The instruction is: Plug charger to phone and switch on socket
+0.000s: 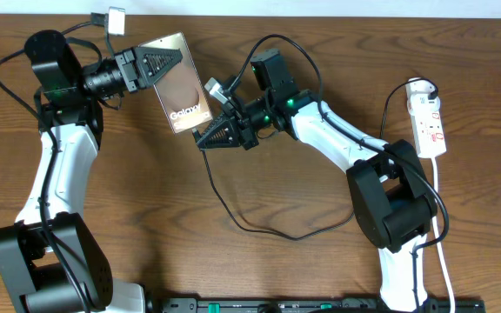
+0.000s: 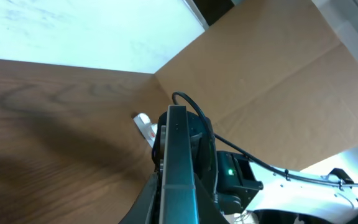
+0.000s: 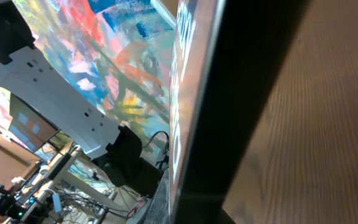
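Note:
The phone [image 1: 179,87], brown-bronze face up, is held off the table between both arms. My left gripper [image 1: 150,67] is shut on its upper left edge. In the left wrist view the phone [image 2: 178,168] shows edge-on between the jaws. My right gripper [image 1: 213,132] is at the phone's lower right corner. In the right wrist view the phone's dark edge [image 3: 241,112] runs into the jaws, which are shut on the charger's plug. The thin black charger cable [image 1: 233,217] trails from under the right gripper across the table. Its connector tip shows at the phone's bottom edge. The white socket strip [image 1: 430,117] lies at the far right.
The strip's white cord [image 1: 440,235] runs down the right side past the right arm's base [image 1: 394,209]. A small white camera sits on the left arm's wrist. A brown cardboard wall [image 2: 278,74] stands beyond the table.

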Controlling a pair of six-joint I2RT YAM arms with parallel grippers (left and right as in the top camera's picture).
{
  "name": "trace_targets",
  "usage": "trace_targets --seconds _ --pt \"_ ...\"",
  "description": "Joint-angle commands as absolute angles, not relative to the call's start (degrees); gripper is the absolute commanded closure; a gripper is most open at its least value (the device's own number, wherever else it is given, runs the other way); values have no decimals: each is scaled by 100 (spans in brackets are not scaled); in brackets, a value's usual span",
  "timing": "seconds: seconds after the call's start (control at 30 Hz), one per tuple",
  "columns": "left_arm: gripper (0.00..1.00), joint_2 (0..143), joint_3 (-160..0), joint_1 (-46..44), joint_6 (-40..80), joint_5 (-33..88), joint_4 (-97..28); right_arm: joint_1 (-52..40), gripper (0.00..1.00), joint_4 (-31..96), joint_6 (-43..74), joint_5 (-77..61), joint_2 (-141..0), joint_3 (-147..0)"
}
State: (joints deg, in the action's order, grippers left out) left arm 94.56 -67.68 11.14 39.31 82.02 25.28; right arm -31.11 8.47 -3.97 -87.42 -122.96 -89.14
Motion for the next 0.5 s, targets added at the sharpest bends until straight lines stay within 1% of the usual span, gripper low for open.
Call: trace_targets --seconds 0.0,0.47 --pt "93 9430 -6759 1118 3815 8407 2556 -3155 99 814 -370 -8785 -12291 -8989" --pt "93 9430 -6759 1116 3815 8403 2320 -3155 99 674 -274 -8781 -12291 -8989"
